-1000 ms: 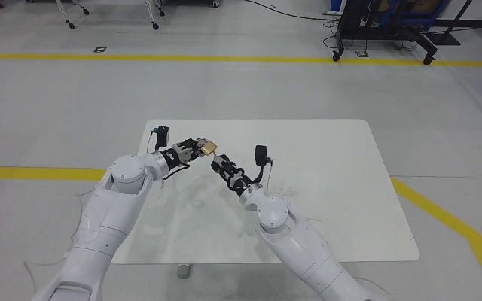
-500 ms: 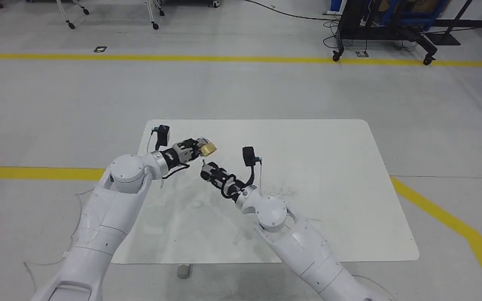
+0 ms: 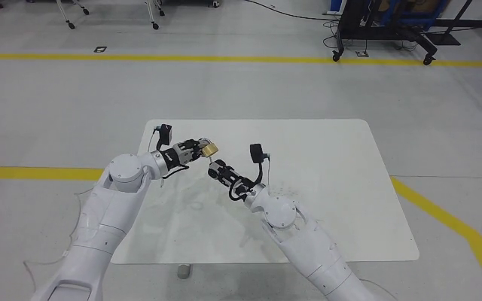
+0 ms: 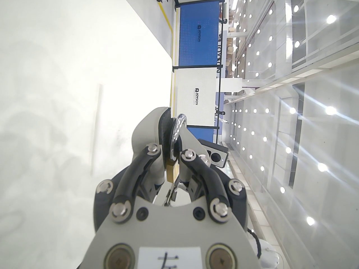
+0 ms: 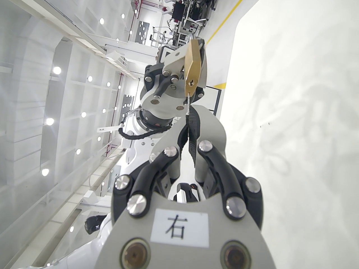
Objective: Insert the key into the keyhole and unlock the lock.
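My left gripper [image 3: 200, 147] is shut on a brass padlock [image 3: 209, 148], held above the white table [image 3: 331, 188] near its far left part. In the left wrist view the steel shackle [image 4: 179, 125] pokes out between the fingers [image 4: 152, 135], with the brass body [image 4: 172, 170] behind it. My right gripper [image 3: 218, 167] sits just in front of the lock, shut on a small silver key [image 5: 188, 103]. In the right wrist view the key's tip meets the keyhole [image 5: 191, 83] on the padlock's [image 5: 193, 60] bottom face. How deep it sits I cannot tell.
The tabletop around both grippers is bare white with faint smudges. Its far left corner [image 3: 151, 126] lies close behind the left gripper. One yellow floor line runs up to the table's left and right edges; a dark equipment cart [image 3: 392, 30] is far off the table.
The right gripper drew back from the padlock toward the near left, then returned up to it. The left gripper and padlock barely moved.
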You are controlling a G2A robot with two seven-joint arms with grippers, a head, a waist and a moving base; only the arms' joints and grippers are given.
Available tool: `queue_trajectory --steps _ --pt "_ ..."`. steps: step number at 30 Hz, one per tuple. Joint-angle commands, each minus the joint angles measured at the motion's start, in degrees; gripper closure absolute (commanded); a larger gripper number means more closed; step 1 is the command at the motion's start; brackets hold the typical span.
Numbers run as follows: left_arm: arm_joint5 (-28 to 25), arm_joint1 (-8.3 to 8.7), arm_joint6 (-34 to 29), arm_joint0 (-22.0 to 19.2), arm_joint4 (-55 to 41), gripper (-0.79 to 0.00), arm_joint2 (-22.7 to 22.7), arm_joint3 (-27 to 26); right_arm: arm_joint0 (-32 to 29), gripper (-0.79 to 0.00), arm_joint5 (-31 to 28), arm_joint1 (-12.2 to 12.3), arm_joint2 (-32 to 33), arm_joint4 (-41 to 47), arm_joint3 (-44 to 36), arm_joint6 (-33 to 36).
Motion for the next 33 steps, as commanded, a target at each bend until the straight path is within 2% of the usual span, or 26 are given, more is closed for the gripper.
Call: queue_trajectory --steps 1,33 --pt "0.0 -0.02 -0.1 -0.1 -0.1 0.000 0.0 0.1 -0.1 0.000 0.3 0.0 0.2 0.1 -0.2 -0.1" --pt "-0.5 -0.23 -2.4 -0.6 0.5 0.000 0.7 0.8 1.4 0.000 0.2 -0.3 1.4 3.9 2.4 0.8"
